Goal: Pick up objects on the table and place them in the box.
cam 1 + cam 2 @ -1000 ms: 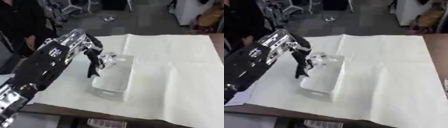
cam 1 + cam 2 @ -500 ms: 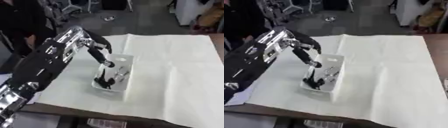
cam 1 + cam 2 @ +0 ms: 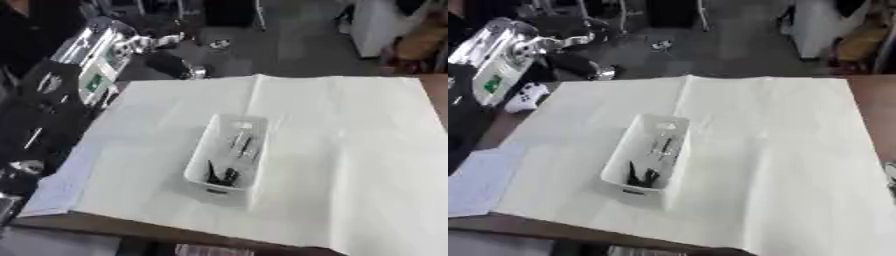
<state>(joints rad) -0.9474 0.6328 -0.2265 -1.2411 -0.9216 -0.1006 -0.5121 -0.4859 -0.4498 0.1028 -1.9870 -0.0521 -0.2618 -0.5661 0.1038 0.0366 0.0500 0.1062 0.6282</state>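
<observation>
The box (image 3: 225, 152), a pale, translucent oblong tub, stands on the white sheet (image 3: 350, 150) that covers most of the worktop (image 3: 877, 107), a little toward the left of the sheet's middle and turned slightly askew, its long axis running from near to far. Inside the box, at its near end, lies a black object (image 3: 220, 176) with prongs or handles pointing up the box; beyond it, toward the far half of the box, lie one or two slim pieces (image 3: 241, 143), light and dark, too blurred to name. Around the box the sheet shows only its fold lines, one crease running from the box's far end to the sheet's far edge. To the far left of the box, past the sheet's far left corner, the robot's left hand (image 3: 173, 66) hangs above the floor, well apart from the box; it appears as a dark rounded shape with a silver tip, and I cannot tell whether its fingers are spread or curled. The silver and black left arm (image 3: 92, 55) runs from it down the left edge of the view. A small white object (image 3: 527, 96) lies left of the sheet's far corner in the right eye view. The right hand appears in neither view.
</observation>
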